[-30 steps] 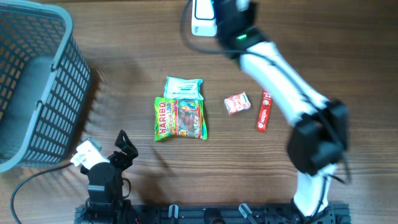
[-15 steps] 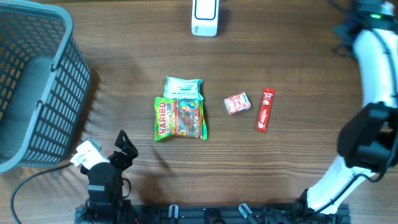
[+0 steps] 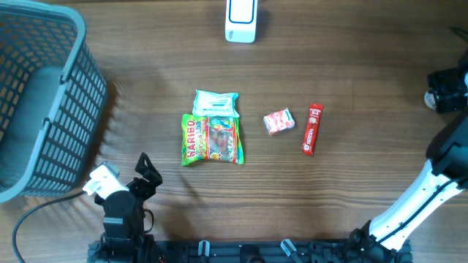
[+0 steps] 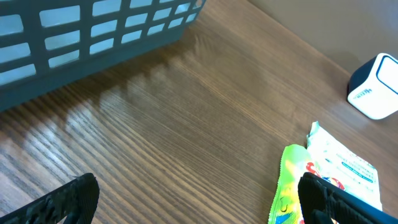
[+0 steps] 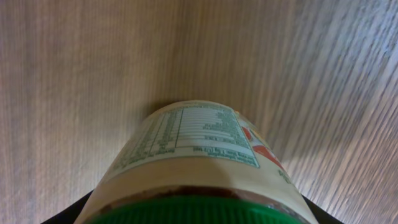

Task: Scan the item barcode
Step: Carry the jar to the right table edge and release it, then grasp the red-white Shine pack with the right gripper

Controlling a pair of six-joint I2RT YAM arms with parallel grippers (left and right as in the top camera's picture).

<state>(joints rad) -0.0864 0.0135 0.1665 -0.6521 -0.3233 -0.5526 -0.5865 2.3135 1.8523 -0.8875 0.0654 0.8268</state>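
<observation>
In the right wrist view, a jar with a green lid and a cream label of fine print fills the frame above the wood. My right gripper is shut on it just under the lid. From overhead, that gripper hangs at the far right edge of the table, far from the white and blue scanner at the back centre. My left gripper rests open and empty near the front left; its dark fingertips frame bare wood.
A grey mesh basket fills the left side. Mid-table lie a Haribo bag, a white and green packet, a small red and white packet and a red bar. The scanner shows at the left wrist view's right edge.
My right arm has swung from just over the scanner at the back centre out to the far right edge of the table. The left arm and the packets have not moved.
</observation>
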